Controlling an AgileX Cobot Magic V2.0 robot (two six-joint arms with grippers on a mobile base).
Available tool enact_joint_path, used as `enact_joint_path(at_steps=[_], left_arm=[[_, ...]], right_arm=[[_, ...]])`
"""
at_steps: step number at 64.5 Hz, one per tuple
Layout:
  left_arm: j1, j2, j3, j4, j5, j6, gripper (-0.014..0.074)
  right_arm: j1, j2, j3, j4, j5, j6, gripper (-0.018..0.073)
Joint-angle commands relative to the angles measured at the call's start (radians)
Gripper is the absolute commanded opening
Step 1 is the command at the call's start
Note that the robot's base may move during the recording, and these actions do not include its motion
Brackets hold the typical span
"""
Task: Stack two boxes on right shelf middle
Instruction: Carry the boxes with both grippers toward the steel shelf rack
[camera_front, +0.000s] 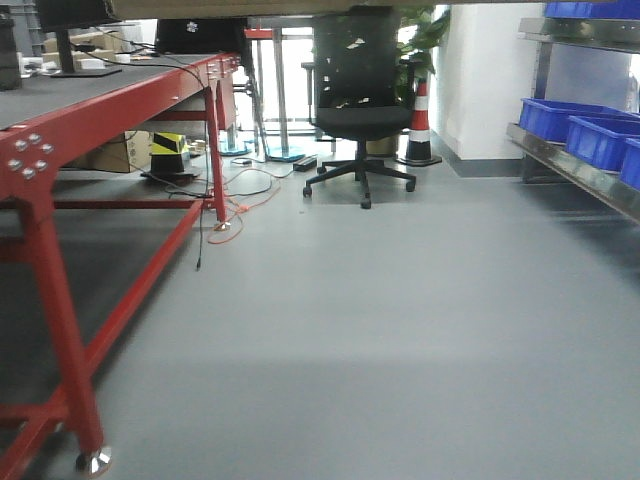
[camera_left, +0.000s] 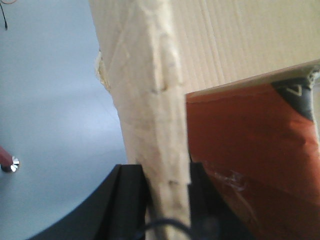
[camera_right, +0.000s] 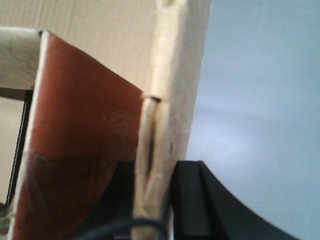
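A brown corrugated cardboard box fills the left wrist view, and my left gripper is shut on its upright wall, one black finger on each side. My right gripper is shut on the opposite wall of the box, which shows a split double edge. A red-brown sheet lies inside the box behind both walls. In the front view a tan strip of the box runs along the top edge. The steel shelf stands at the far right. I see other boxes under and on the red-framed table.
Blue plastic bins sit on the shelf level, and another level is above. A red-framed table runs along the left. A black office chair and a striped cone stand ahead, with cables on the grey floor.
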Motion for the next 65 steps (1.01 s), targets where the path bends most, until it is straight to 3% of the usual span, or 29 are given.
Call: enact_joint_path(at_steps=[1, 65], left_arm=[[0.001, -0.02, -0.014, -0.029, -0.037, 0.011, -0.0111], [0.001, -0.02, -0.014, -0.029, -0.037, 0.011, -0.0111]], right_arm=[[-0.006, -0.005, -0.01, -0.025, -0.052, -0.008, -0.0155], [-0.006, -0.005, -0.01, -0.023, -0.052, -0.008, -0.0155]])
